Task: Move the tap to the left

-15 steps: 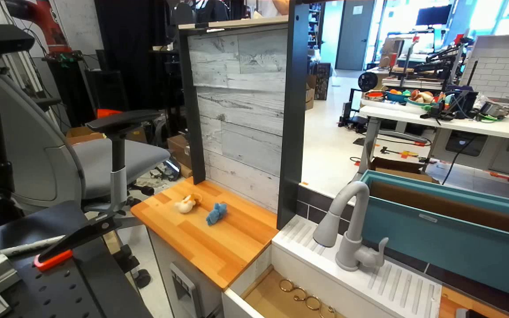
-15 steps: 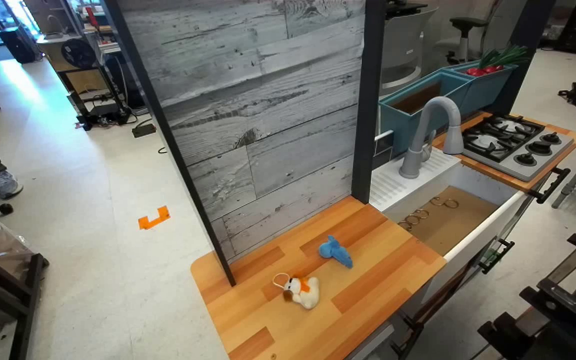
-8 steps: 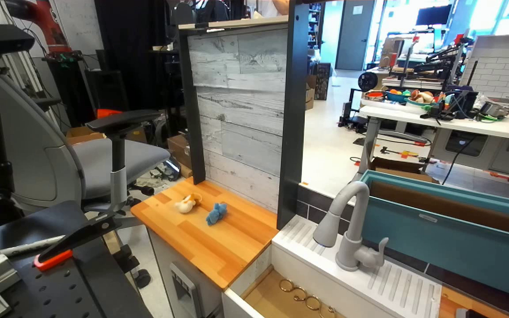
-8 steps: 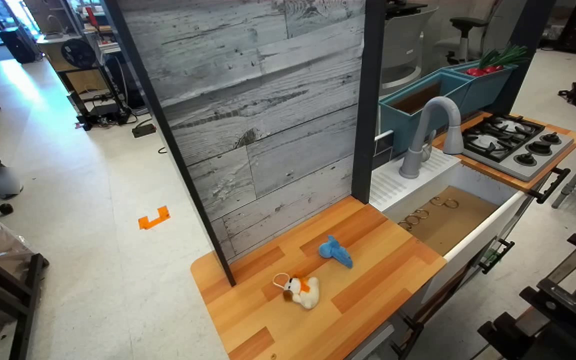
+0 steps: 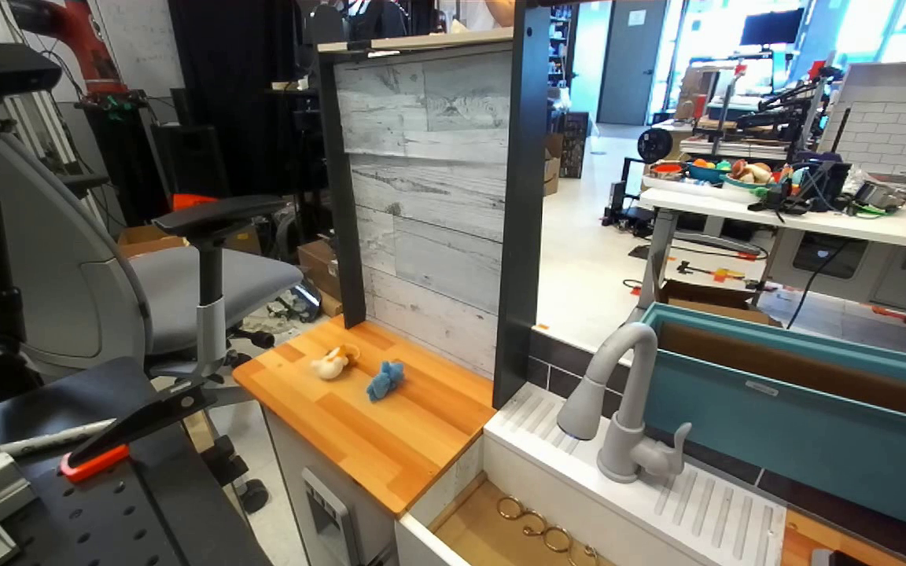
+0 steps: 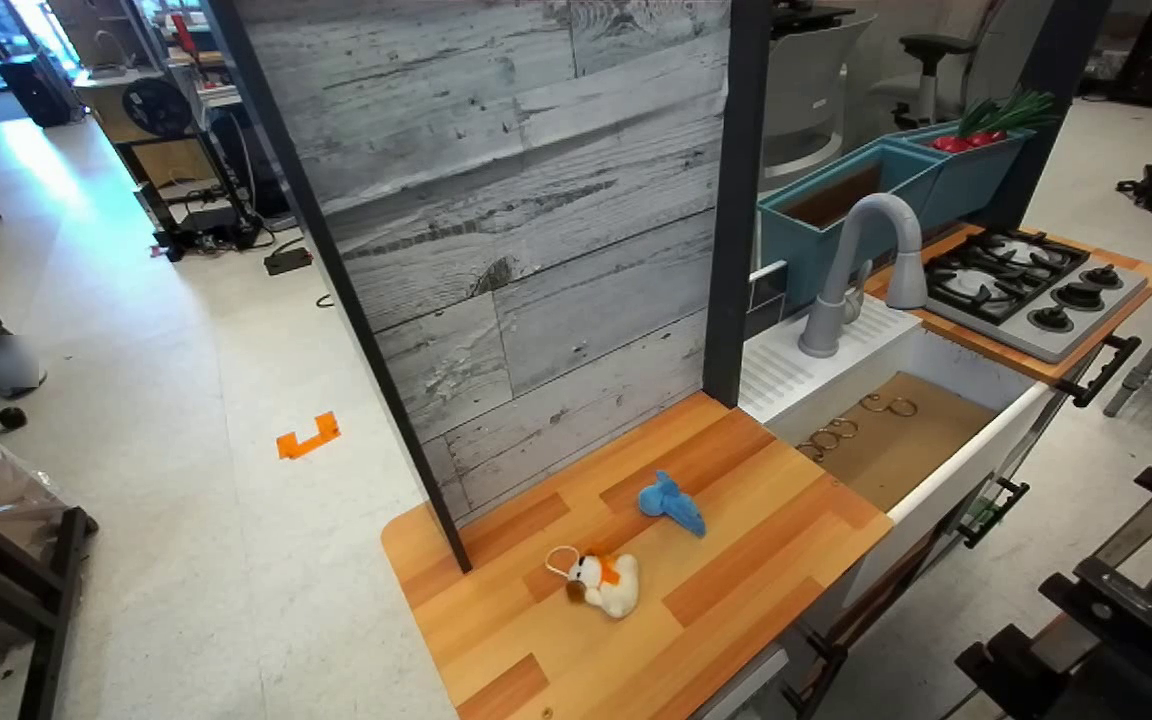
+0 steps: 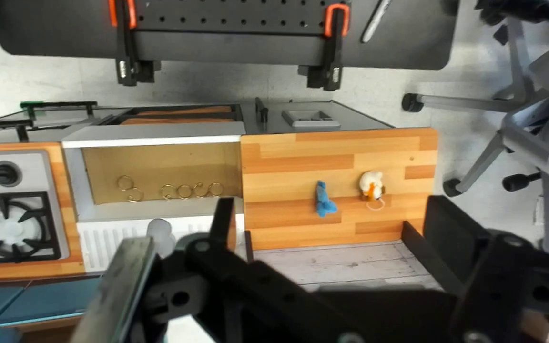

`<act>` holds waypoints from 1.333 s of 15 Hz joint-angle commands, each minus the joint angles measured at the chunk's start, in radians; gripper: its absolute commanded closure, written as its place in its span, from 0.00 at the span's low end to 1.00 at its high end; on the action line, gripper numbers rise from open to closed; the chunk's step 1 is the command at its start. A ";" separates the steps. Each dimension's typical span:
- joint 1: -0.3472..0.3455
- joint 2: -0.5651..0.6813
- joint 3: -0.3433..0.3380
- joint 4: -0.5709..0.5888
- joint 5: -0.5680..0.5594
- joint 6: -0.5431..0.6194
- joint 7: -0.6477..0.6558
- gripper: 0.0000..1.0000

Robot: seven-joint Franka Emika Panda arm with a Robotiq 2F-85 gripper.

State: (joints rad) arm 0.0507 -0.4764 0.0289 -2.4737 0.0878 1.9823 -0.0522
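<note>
The tap is matte grey with a thick upright base and an arched spout. It stands on the white ribbed ledge behind the sink in both exterior views, as tap [image 5: 636,401] and tap [image 6: 826,310]. Its spout head hangs down over the sink side. In the wrist view the tap [image 7: 161,234] shows only in part, behind the left finger and linkage of the gripper. My gripper [image 7: 336,228] is wide open and empty in the wrist view. It is high above the counter, apart from the tap. The gripper does not show in the exterior views.
The sink [image 6: 936,450] holds several brass rings. A blue toy [image 6: 671,503] and a white-orange toy [image 6: 611,585] lie on the wooden counter [image 6: 766,560]. A dark post [image 5: 520,236] and plank panel [image 5: 429,196] rise beside the tap. Teal planters [image 5: 799,424] stand behind; a stove [image 6: 1036,290] adjoins.
</note>
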 commanded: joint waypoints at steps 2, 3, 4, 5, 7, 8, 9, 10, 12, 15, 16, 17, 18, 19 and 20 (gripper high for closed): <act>-0.041 0.121 -0.001 -0.059 -0.133 0.228 -0.005 0.00; -0.049 0.159 -0.006 -0.074 -0.148 0.294 0.002 0.00; -0.055 0.191 -0.011 -0.086 -0.157 0.354 0.004 0.00; -0.062 0.228 -0.017 -0.101 -0.163 0.432 0.007 0.00; -0.071 0.300 -0.030 -0.122 -0.159 0.575 0.004 0.00; -0.073 0.337 -0.038 -0.126 -0.151 0.642 0.000 0.00; -0.079 0.375 -0.042 -0.128 -0.154 0.698 0.005 0.00; -0.083 0.413 -0.047 -0.126 -0.153 0.746 0.008 0.00; -0.093 0.481 -0.056 -0.120 -0.160 0.836 0.025 0.00; -0.107 0.581 -0.083 -0.102 -0.191 0.953 0.065 0.00; -0.106 0.611 -0.097 -0.093 -0.210 0.985 0.084 0.00; -0.102 0.645 -0.118 -0.084 -0.232 1.026 0.106 0.00; -0.091 0.675 -0.143 -0.075 -0.255 1.059 0.132 0.00; -0.076 0.702 -0.171 -0.066 -0.269 1.091 0.152 0.00; -0.065 0.730 -0.195 -0.055 -0.287 1.121 0.178 0.00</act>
State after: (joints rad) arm -0.0452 0.1675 -0.1021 -2.5732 -0.1363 3.0175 0.0499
